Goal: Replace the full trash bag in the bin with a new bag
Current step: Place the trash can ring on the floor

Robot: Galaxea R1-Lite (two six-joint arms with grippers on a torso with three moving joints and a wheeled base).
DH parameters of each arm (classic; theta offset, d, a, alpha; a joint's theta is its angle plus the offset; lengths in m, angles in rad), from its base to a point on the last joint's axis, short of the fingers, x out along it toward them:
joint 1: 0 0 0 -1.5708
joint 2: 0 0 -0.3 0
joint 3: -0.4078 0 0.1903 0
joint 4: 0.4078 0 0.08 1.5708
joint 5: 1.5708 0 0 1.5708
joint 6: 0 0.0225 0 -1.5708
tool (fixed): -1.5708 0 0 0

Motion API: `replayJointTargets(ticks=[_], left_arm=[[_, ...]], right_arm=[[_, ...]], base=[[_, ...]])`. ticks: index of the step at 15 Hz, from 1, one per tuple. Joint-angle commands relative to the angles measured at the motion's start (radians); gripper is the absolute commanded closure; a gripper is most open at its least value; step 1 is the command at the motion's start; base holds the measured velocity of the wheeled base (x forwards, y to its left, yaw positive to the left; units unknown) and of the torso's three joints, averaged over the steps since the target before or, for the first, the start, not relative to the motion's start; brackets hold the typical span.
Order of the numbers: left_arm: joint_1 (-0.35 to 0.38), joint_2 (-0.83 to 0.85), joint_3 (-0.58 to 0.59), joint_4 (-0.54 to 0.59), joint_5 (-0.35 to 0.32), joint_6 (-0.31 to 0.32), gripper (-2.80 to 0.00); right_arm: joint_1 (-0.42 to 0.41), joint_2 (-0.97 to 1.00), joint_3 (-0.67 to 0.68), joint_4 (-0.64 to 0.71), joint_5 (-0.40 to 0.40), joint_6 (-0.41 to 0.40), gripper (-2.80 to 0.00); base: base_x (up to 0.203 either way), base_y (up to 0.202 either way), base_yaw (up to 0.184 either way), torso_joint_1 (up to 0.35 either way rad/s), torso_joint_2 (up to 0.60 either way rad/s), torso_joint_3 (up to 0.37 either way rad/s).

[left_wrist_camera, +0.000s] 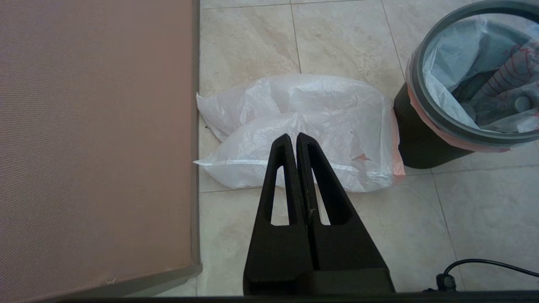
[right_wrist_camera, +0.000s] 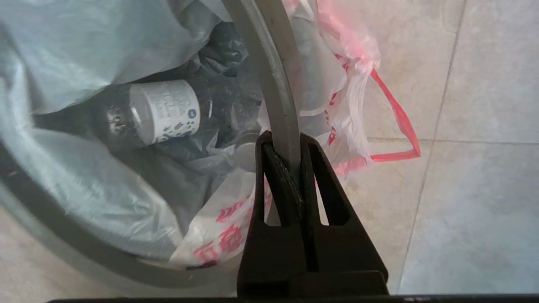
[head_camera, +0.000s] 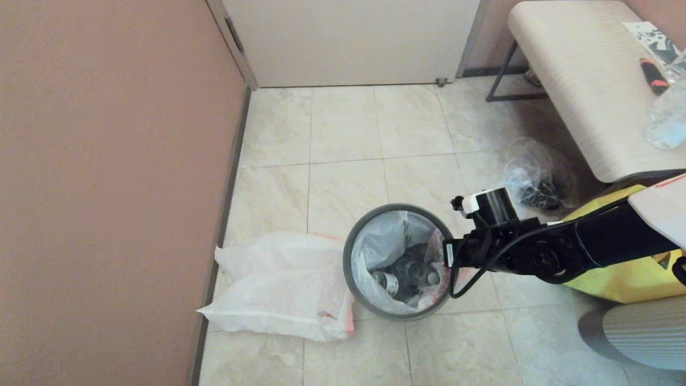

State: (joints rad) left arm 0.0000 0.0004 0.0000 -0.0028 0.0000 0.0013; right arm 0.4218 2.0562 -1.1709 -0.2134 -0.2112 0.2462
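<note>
The right tool [right_wrist_camera: 286, 145] is clamping the bin's grey hoop [right_wrist_camera: 276, 84], the full trash bag [right_wrist_camera: 126, 176] lying inside it. The left tool [left_wrist_camera: 293, 141], fingers together, is hovering above the new bag [left_wrist_camera: 303, 122].

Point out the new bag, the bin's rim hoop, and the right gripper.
new bag [head_camera: 278, 284]: head view, middle of the flat white plastic.
rim hoop [head_camera: 347, 252]: head view, left arc of the bin's grey ring.
right gripper [right_wrist_camera: 281, 145]: right wrist view, fingertips pinching the hoop.

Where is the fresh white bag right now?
In the head view the new bag lies flat on the floor tiles at the robot's left, between the pinkish wall and the bin, its orange-red edge beside the bin.
</note>
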Motion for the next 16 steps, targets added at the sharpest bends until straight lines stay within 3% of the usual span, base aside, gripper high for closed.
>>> replayJointTargets(ticks=[1, 10, 12, 16], left_arm=[[0.000, 0.000, 0.000, 0.000, 0.000, 0.000, 0.00], [0.000, 0.000, 0.000, 0.000, 0.000, 0.000, 0.00], [0.001, 0.000, 0.000, 0.000, 0.000, 0.000, 0.00], [0.000, 0.000, 0.000, 0.000, 0.000, 0.000, 0.00]], right_arm=[[0.011, -0.047, 0.021, -0.001, -0.004, 0.001, 0.00], [0.168, -0.529, 0.307, 0.200, -0.051, 0.068, 0.00], [0.139, -0.628, 0.412, 0.254, -0.069, 0.071, 0.00], [-0.053, -0.676, 0.603, 0.274, -0.121, 0.069, 0.00]], base=[[0.000, 0.000, 0.000, 0.000, 0.00, 0.000], [0.000, 0.000, 0.000, 0.000, 0.00, 0.000], [0.000, 0.000, 0.000, 0.000, 0.00, 0.000], [0.000, 0.000, 0.000, 0.000, 0.00, 0.000]])
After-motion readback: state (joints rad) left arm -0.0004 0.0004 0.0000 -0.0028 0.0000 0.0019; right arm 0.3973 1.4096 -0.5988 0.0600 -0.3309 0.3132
